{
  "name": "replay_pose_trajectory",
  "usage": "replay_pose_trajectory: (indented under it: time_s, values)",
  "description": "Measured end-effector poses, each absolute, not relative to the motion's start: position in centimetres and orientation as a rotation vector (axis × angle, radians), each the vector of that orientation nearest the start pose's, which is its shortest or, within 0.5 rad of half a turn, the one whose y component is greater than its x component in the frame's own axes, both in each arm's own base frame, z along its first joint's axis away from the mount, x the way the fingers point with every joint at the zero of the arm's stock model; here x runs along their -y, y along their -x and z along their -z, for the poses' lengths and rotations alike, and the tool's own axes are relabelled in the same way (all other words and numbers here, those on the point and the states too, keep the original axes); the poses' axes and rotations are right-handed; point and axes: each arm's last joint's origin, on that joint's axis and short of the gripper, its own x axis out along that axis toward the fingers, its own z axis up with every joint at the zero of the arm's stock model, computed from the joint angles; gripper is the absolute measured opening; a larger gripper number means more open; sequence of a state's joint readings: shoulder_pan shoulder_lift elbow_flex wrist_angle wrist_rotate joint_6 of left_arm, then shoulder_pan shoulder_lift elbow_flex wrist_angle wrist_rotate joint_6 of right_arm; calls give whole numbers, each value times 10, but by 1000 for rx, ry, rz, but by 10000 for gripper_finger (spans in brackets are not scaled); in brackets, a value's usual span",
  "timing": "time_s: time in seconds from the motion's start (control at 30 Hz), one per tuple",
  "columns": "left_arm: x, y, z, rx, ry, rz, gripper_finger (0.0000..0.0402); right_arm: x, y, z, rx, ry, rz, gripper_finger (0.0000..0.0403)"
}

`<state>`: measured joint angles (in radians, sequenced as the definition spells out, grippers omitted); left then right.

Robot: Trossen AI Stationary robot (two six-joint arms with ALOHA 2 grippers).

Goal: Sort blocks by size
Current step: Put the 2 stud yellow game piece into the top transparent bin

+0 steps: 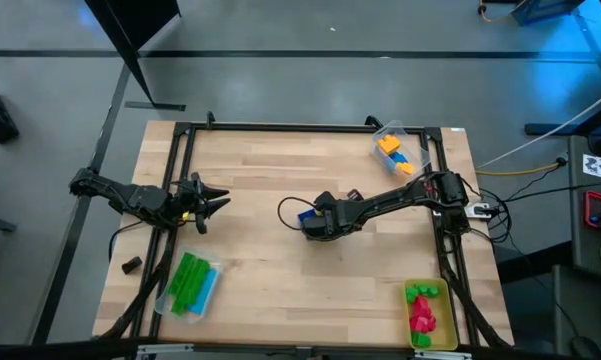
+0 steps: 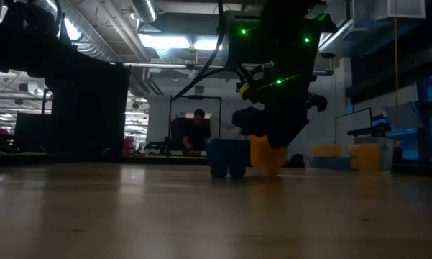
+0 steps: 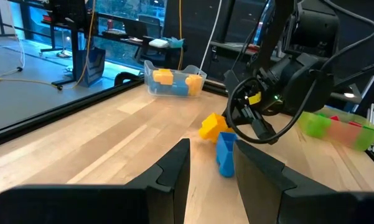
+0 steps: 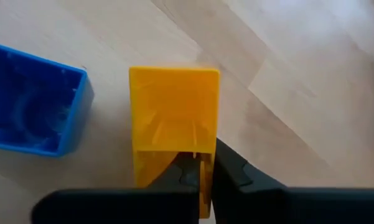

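Observation:
A yellow-orange brick (image 4: pixel 174 118) and a blue brick (image 4: pixel 31 106) lie side by side at the middle of the table, hollow undersides toward the right wrist camera. My right gripper (image 4: pixel 202 165) is shut on the yellow-orange brick; in the high view this gripper (image 1: pixel 317 222) covers that brick, and the blue brick (image 1: pixel 307 214) shows beside it. The blue brick (image 2: pixel 228 157) rests on the table on its studs. My left gripper (image 1: pixel 205 200) is open and empty at the table's left, well short of both bricks (image 3: pixel 226 152). My right gripper pinches one side wall (image 4: pixel 209 158) of the yellow-orange brick, one finger (image 4: pixel 185 171) inside the hollow and the other (image 4: pixel 236 169) outside. The fingers come slanting down from the table's right. The brick (image 2: pixel 266 155) is at table level beside the blue one; whether it is lifted clear I cannot tell.
A clear tray (image 1: pixel 190 285) with green and blue bricks stands near left. A clear tray (image 1: pixel 400 150) with yellow-orange and blue bricks stands far right. A yellow tray (image 1: pixel 428 315) with red and green bricks stands near right. Bare wood lies between them.

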<state>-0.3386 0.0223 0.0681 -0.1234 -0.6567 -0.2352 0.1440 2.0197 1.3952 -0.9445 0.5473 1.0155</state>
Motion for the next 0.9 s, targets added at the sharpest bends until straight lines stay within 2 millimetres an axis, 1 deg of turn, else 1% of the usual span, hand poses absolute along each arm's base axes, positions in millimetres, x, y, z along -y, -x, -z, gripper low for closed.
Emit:
replay_pose_trajectory:
  time_s: [0.07, 0.2, 0.27, 0.37, 0.47, 0.57, 0.77, 0.87, 0.9]
  values:
    - [13, -89, -174, -31, 196, -324, 107, -37, -365, -155, -1141, -255, 997, 14]
    - [13, -89, -174, -31, 196, -324, 107, -33, -357, -156, -1185, -223, 1058, 33]
    - [13, -89, -174, -31, 196, -324, 107, -31, -352, -160, -1198, -192, 1087, 29]
    - [13, -89, -174, -31, 196, -324, 107, -27, -345, -173, -1178, -137, 1129, 13]
    - [13, -89, -174, -29, 197, -324, 107, -20, -334, -189, -1157, -77, 1197, 16]
    - [13, -89, -174, -31, 196, -324, 107, -7, -321, -208, -1162, -65, 1277, 24]
    - [13, -89, -174, -30, 196, -324, 107, 23, -296, -239, -1155, 12, 1411, 13]
    - [13, -89, -174, -30, 197, -324, 107, 43, -287, -247, -1167, -5, 1454, 14]
    - [13, -89, -174, -30, 197, -324, 107, 52, -281, -249, -1196, -2, 1463, 17]
